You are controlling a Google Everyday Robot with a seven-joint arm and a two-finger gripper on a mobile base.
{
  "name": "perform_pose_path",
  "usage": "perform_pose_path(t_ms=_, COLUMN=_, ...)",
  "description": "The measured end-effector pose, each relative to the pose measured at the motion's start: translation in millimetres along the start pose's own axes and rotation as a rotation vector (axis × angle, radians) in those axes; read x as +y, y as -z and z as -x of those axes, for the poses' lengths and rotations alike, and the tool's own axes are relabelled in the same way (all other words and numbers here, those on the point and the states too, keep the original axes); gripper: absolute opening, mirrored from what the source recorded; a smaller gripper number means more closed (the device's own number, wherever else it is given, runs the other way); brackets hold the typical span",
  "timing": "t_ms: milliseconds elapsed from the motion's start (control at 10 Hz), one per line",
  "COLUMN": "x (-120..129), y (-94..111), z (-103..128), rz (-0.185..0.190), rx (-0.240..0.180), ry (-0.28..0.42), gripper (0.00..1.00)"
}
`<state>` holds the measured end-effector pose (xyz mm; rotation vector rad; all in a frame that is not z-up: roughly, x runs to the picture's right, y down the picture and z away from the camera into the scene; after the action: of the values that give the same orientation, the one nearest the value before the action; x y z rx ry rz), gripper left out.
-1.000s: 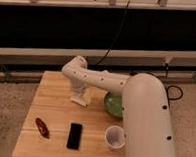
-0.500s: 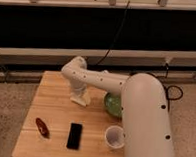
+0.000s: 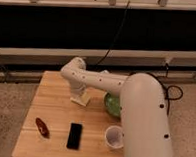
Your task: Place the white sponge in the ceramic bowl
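Big white robot arm [image 3: 139, 110] reaching from the lower right, over a light brown wooden table [image 3: 54, 108]. Bent at a round joint near the table's back edge, then pointing straight down.

White two-finger gripper [image 3: 80, 96] at the end of the arm, low over the middle of the table, tip down at the wood. Cannot tell if it is spread or pressed together, because it all looks like one pale lump.

Small, flat, off-white sponge [image 3: 82, 100] right under the gripper tip, lying on the table. Touching the gripper or almost touching, hard to say which. Not inside the bowl.

Round, shiny green ceramic bowl [image 3: 111, 105] just to the right of the sponge, partly hidden behind the thick arm. Near the sponge but not touching it.

Small white cup [image 3: 114, 136] near the front of the table, in front of the bowl, standing up with its mouth open to the top.

Flat black phone-shaped slab [image 3: 74, 135] lying near the front edge, left of the cup. Small dark red thing [image 3: 42, 127] lying further left, well apart from the gripper.

Speckled grey floor [image 3: 9, 112] around the table. Long dark wall with pale rails [image 3: 53, 52] behind it, and a black cable [image 3: 116, 34] hanging down there.
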<state>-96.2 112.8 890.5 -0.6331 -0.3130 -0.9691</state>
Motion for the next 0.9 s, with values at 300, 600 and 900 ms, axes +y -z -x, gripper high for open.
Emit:
perform_pose_path(t_ms=300, x=-0.7, y=-2.1, z=-0.8, rz=0.001, rx=0.001, ry=0.006, gripper=0.78)
perform_pose_path(t_ms=600, x=7.7, y=-8.8, z=-8.7, rz=0.012, rx=-0.006, ry=-0.003, gripper=0.8)
perform_pose_path(t_ms=900, x=11.3, y=-12.2, z=-14.0, rz=0.012, rx=-0.008, ry=0.001, gripper=0.8)
